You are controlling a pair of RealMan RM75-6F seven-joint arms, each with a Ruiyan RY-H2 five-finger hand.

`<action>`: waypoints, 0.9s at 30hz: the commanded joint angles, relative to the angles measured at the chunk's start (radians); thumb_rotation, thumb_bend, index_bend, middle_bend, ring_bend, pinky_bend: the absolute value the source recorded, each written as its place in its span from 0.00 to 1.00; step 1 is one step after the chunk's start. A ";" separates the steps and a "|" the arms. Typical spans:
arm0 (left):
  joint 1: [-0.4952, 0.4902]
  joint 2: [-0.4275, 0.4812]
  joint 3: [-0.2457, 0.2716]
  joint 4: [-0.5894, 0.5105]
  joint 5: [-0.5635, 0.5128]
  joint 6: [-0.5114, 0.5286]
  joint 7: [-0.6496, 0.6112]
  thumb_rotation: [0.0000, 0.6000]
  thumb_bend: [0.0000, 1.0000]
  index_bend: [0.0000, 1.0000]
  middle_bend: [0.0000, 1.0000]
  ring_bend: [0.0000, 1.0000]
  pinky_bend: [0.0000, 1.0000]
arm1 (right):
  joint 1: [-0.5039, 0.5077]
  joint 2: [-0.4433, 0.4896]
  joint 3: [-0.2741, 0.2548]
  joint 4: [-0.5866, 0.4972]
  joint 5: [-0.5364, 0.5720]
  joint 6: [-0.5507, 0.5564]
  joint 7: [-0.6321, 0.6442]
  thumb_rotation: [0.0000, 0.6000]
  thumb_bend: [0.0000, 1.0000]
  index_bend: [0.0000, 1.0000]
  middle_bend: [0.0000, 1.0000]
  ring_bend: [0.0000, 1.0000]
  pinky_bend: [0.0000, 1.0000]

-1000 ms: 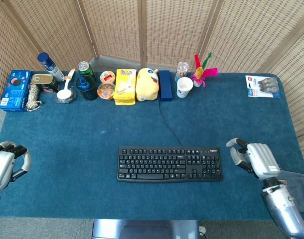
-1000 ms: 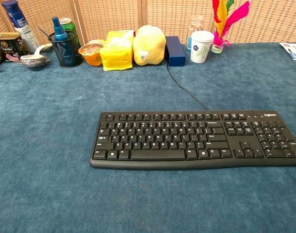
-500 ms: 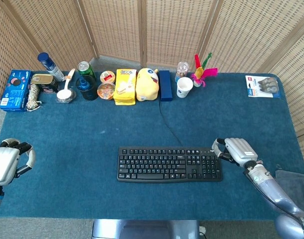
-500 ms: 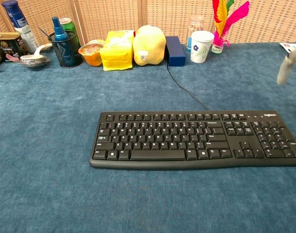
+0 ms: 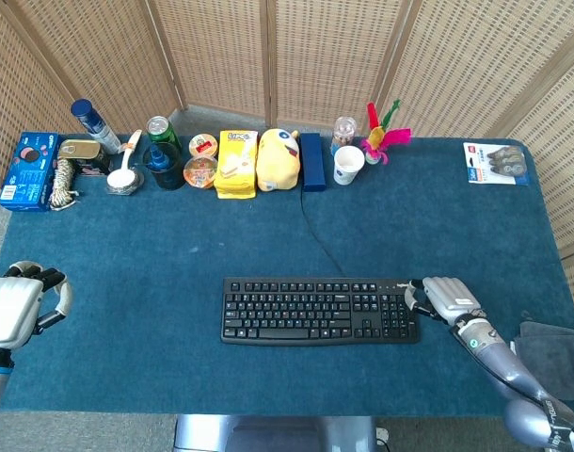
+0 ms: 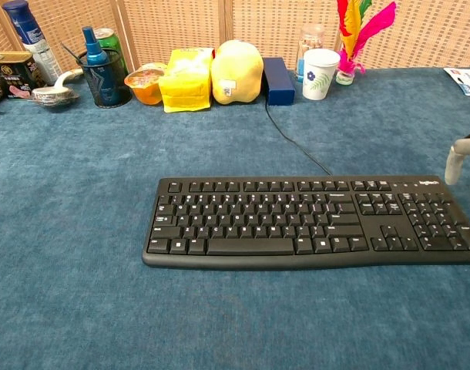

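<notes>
**Right hand closing in on the keyboard's right end**

Black keyboard (image 5: 320, 310) is lying flat at the middle of the blue tabletop (image 5: 174, 245), its cable running back toward the row of items along the far edge: yellow plush (image 5: 278, 160), yellow snack pack (image 5: 236, 163), paper cup (image 5: 348, 165), feather toy (image 5: 385, 135).

Right hand (image 5: 444, 297) is sitting at the keyboard's right end, just beside or touching the numeric-pad corner; contact cannot be told. Fingers are slightly curled, holding nothing. In the chest view only one pale finger (image 6: 455, 160) is showing at the right edge, above the keyboard's far right corner.

Left hand (image 5: 16, 303) is hovering off the tabletop's left edge, well apart from the keyboard, fingers loosely curled, empty.

Step, as judged: the approach to the keyboard is ending; no grasp or press made yet. Next move is calling for a small descent and fine finger placement on the right end without skidding the board.

Against a second ago: right hand is now further in toward the keyboard and lower; left hand has stayed at about the same height. Keyboard itself is lying unmoved.
</notes>
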 commanded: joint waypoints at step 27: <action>-0.003 -0.016 0.010 0.023 -0.015 -0.002 0.000 0.02 0.53 0.61 0.57 0.46 0.28 | 0.045 -0.101 -0.043 0.115 0.091 0.004 -0.053 0.00 0.63 0.39 1.00 1.00 1.00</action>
